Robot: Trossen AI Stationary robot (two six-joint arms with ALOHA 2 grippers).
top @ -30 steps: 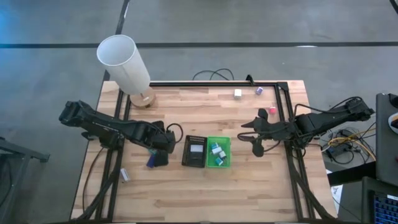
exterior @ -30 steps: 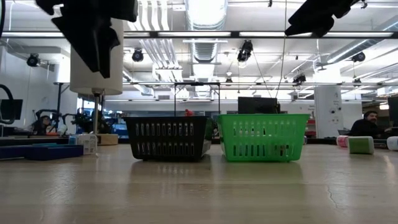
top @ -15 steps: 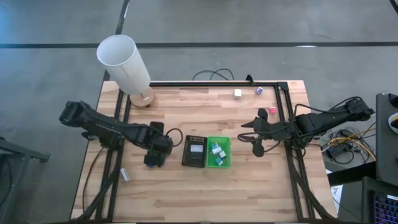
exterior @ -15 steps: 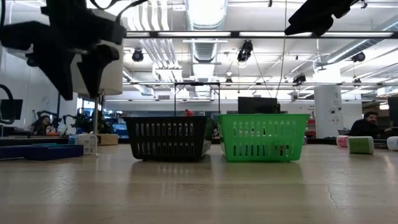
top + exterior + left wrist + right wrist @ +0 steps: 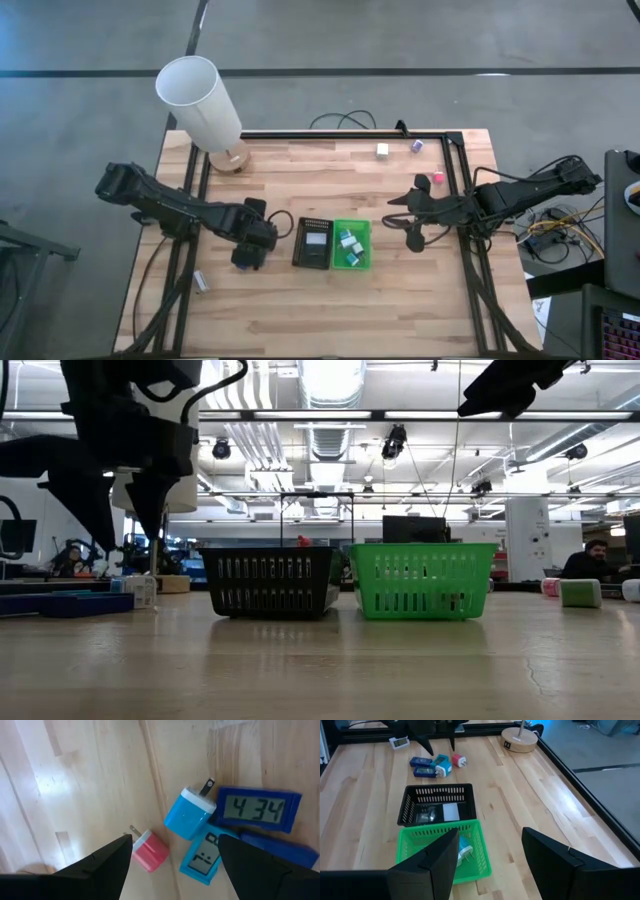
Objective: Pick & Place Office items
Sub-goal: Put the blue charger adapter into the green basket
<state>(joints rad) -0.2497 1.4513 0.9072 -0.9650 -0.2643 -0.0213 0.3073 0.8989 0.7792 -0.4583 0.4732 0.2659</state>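
left wrist view: left gripper [image 5: 172, 865] hangs over a small cluster on the bare wood, fingers spread wide, nothing between them. going left to right in the cluster: pink plug adapter [image 5: 150, 851], 2 metal prongs sticking out; blue plug adapter [image 5: 189, 814], white cap, prongs out; light-blue clock [image 5: 204, 856] lying flat, partly under the blue adapter; dark-blue clock [image 5: 257, 810] with a grey display, also flat.

handling, as a judgement: adapters look like light, stiff plastic blocks with smooth, slippery faces. best hold is across 2 flat opposite sides of the body, away from the prongs, which could twist the piece out of the pads. clocks are thin and flat; little edge to pinch, likely to slide on the wood, display faces worth sparing.

high view, table as clock face: cluster under the left gripper near 9 o'clock. black tray [image 5: 311, 242] and green tray [image 5: 351, 226] side by side at centre, green already holding a few adapters. right gripper [image 5: 414, 238] waits near 3 o'clock, fingers parted, empty. 3 loose small blocks lie toward 1 o'clock: white block [image 5: 382, 149], purple block [image 5: 417, 145], pink block [image 5: 437, 177].
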